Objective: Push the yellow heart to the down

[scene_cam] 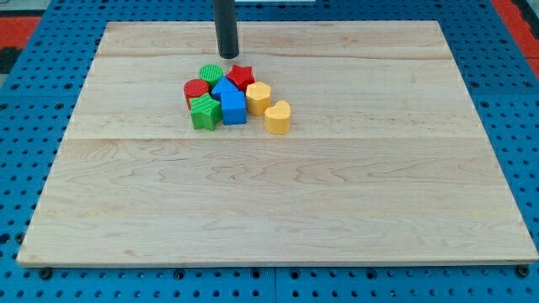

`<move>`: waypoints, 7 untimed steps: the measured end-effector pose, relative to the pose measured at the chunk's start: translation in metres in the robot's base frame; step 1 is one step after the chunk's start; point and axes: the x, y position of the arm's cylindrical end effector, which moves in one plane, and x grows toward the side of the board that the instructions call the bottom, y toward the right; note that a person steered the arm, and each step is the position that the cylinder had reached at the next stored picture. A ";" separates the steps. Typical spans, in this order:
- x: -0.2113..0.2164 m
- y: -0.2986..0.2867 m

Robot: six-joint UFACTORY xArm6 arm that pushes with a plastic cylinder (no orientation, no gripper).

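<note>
The yellow heart (278, 117) lies on the wooden board (278, 210), at the right end of a tight cluster of blocks in the upper middle. My tip (227, 55) stands above the cluster toward the view's top, just above the green block (210, 73) and up-left of the heart. It touches no block that I can tell. A yellow hexagon-like block (258, 98) sits right up-left of the heart.
The cluster also holds a red star (241, 77), a red cylinder (196, 90), a green star (204, 111), a blue cube (233, 108) and a blue triangular block (224, 87). A blue pegboard (34, 101) surrounds the board.
</note>
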 end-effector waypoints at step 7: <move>0.053 0.126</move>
